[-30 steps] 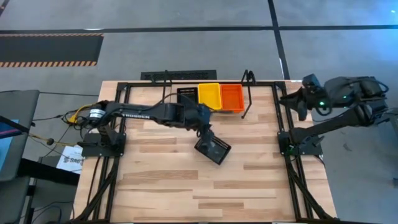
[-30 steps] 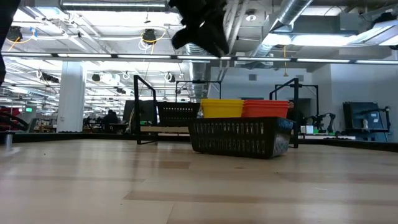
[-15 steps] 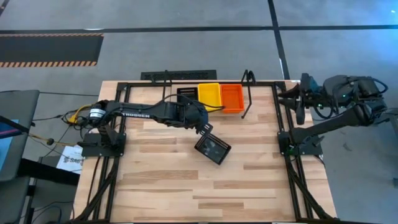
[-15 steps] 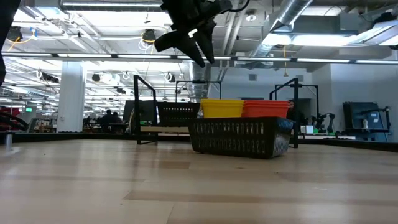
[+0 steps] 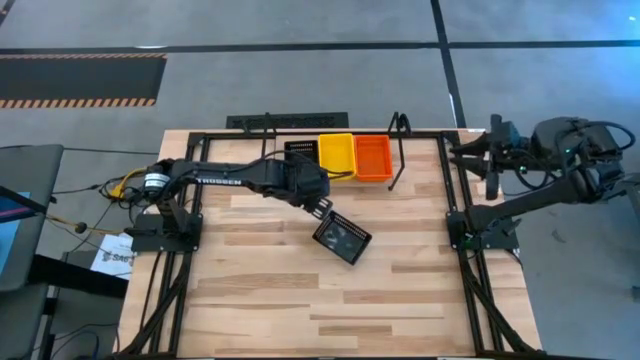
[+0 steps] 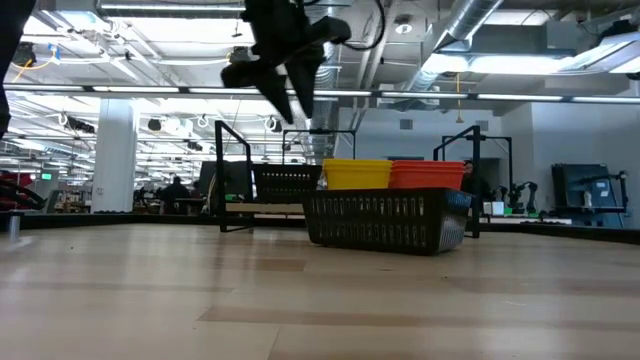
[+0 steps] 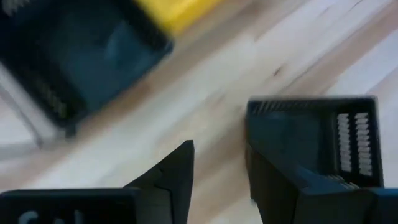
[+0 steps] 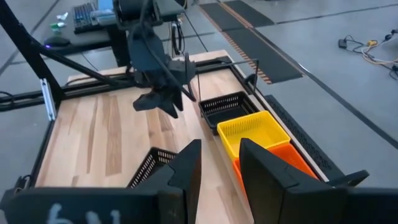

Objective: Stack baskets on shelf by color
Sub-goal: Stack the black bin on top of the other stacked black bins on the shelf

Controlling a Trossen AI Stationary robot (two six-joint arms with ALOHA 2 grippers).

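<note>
We find the left gripper [image 5: 323,207] raised above the table [image 5: 280,300], its fingers parted and nothing held between them; in the low view it [image 6: 283,82] hangs clear of everything, well above the basket tops. In its own wrist view the two dark fingers [image 7: 171,180] stand apart over bare wood. From the overhead view, just beyond it toward 4 o'clock, a black basket [image 5: 342,239] lies alone on the boards, turned askew to the table edge, apart from the fingers. In the low view this same basket [image 6: 385,221] sits flat on the wood in front of the others.

Toward 12 o'clock from the gripper, along the far edge of the table, the shelf [image 5: 398,150] holds three groups side by side: a black basket [image 5: 301,152] nearest the left arm, a yellow basket [image 5: 337,153] next to it, and a red basket [image 5: 374,157] beside the shelf's upright looped end. We cannot tell how many are stacked in each.

The right gripper [image 5: 492,180] waits off the table's 3 o'clock edge, and its fingers [image 8: 188,168] stand slightly apart with nothing between them.
</note>
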